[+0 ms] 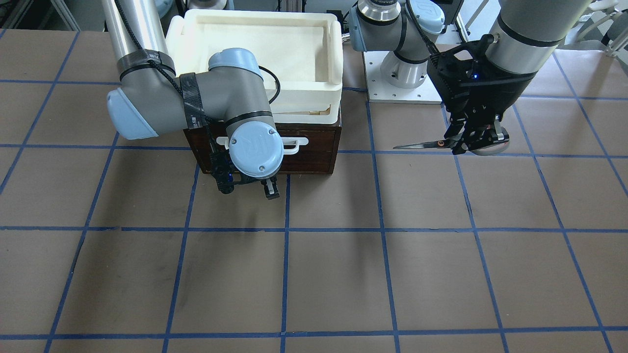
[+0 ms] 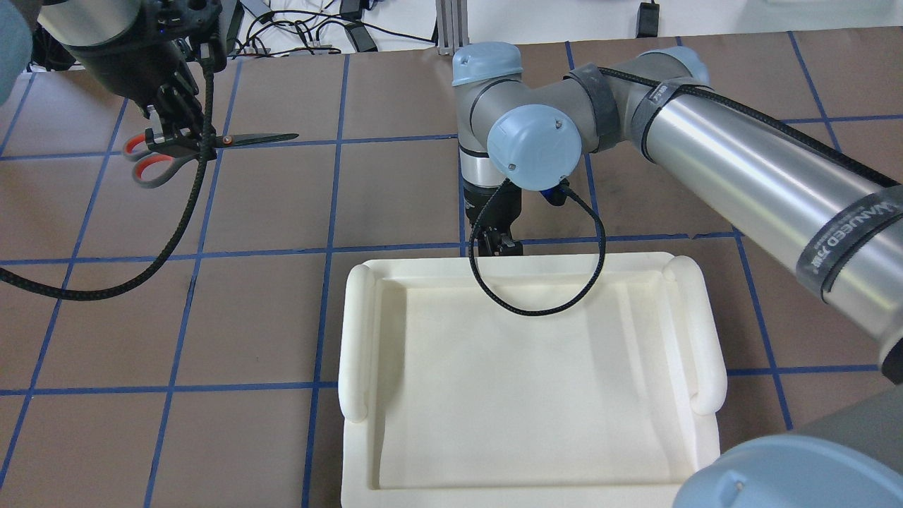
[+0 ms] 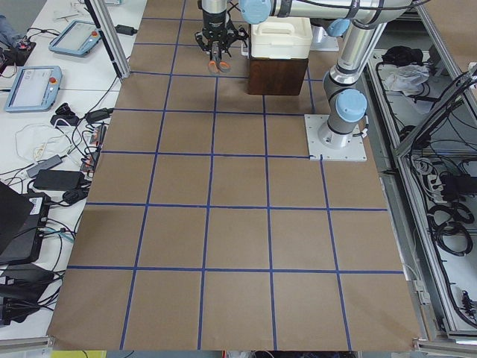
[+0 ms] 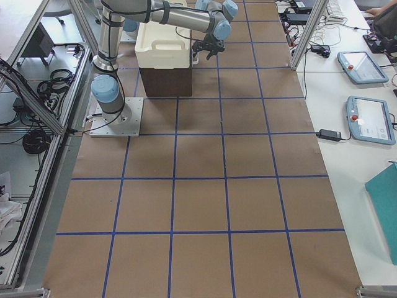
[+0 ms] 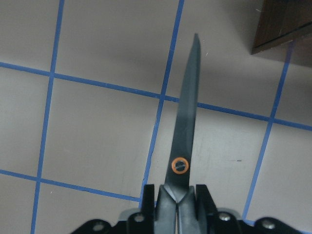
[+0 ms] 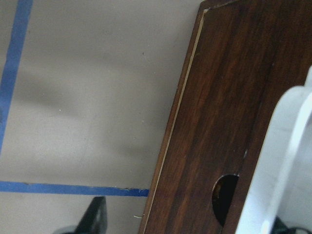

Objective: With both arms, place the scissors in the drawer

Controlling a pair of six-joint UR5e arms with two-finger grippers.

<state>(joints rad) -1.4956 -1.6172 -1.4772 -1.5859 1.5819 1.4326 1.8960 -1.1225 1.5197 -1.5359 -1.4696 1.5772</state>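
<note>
My left gripper [image 1: 463,144] is shut on the scissors [image 1: 422,144] near their pivot and holds them above the table. The closed silver blades point toward the drawer [image 1: 314,152]; the grey and orange-red handles [image 2: 152,166] stick out behind. The left wrist view shows the blades [image 5: 187,112] and a corner of the drawer [image 5: 287,22]. The drawer is shut, with its white bar handle [image 1: 297,144] on the dark front. My right gripper [image 1: 269,189] is open, just in front of the drawer face; in its wrist view one finger [image 6: 95,217] shows left of the handle [image 6: 287,161].
A cream-white tray [image 1: 333,49] sits on top of the drawer box and hides it in the overhead view [image 2: 360,331]. The left arm's base plate [image 1: 402,93] stands beside the box. The table is brown with blue grid lines. Operator devices lie along the side benches [image 4: 366,118].
</note>
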